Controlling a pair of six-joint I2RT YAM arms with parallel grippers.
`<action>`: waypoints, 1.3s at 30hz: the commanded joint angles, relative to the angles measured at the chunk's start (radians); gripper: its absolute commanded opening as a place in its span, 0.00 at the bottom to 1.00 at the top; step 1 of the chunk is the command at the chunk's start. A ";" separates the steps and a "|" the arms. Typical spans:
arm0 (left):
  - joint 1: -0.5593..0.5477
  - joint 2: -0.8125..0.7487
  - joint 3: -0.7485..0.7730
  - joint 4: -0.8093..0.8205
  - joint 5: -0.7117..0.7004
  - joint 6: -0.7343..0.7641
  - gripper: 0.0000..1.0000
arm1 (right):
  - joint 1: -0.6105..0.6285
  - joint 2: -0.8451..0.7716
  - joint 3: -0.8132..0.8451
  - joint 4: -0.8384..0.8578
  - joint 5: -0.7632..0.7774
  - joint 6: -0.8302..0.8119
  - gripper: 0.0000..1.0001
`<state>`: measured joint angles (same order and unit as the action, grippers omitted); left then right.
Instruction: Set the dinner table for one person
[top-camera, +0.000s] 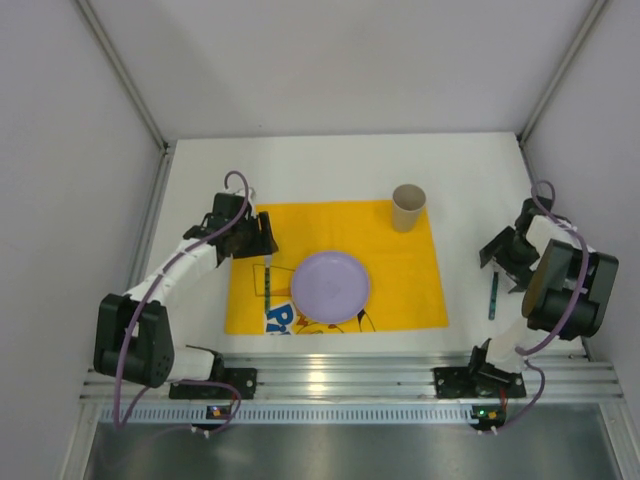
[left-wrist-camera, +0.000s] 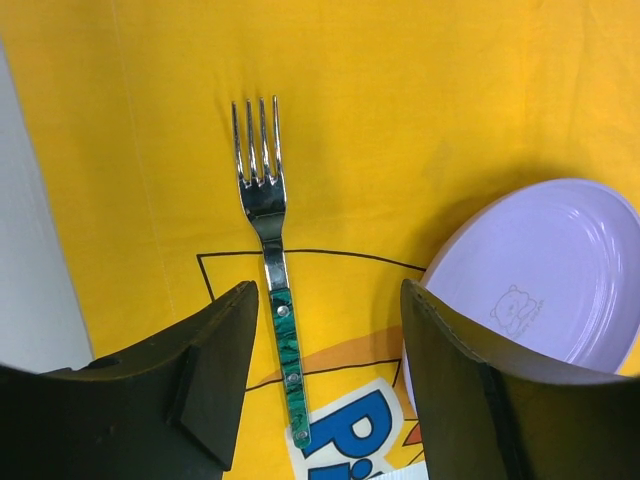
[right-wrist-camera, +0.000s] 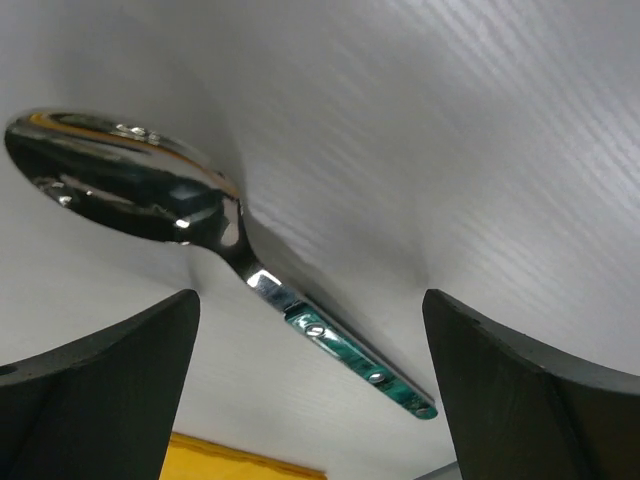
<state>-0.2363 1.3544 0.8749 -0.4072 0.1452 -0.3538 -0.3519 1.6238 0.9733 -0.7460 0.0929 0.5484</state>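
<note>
The white dinner table (top-camera: 300, 165) carries a yellow printed mat (top-camera: 400, 270). On the mat lie a purple plate (top-camera: 330, 286), a tan paper cup (top-camera: 407, 207) at its far right, and a green-handled fork (top-camera: 268, 276) just left of the plate. My left gripper (top-camera: 263, 236) is open and empty above the fork (left-wrist-camera: 268, 230), with the handle between its jaws (left-wrist-camera: 330, 385); the plate (left-wrist-camera: 545, 275) is at its right. A green-handled spoon (top-camera: 493, 296) lies on the bare table right of the mat. My right gripper (top-camera: 499, 256) is open and empty over the spoon (right-wrist-camera: 215, 245), which lies between its jaws (right-wrist-camera: 310, 390).
Grey walls enclose the table on three sides. A silver aluminium rail (top-camera: 350, 375) with both arm bases runs along the near edge. A corner of the yellow mat (right-wrist-camera: 230, 462) shows in the right wrist view.
</note>
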 joint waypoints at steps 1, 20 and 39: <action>-0.001 -0.049 -0.007 -0.004 0.002 0.021 0.64 | -0.035 0.036 -0.007 0.060 0.057 -0.059 0.93; -0.001 -0.026 0.044 -0.054 -0.018 0.007 0.63 | 0.019 0.032 0.112 0.033 0.091 -0.143 0.00; -0.003 -0.119 0.191 -0.194 -0.188 -0.062 0.98 | 0.893 -0.260 0.512 -0.096 0.189 -0.088 0.00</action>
<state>-0.2363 1.2961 1.0389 -0.5560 -0.0082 -0.3985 0.4713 1.3861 1.5806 -0.8223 0.2905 0.4244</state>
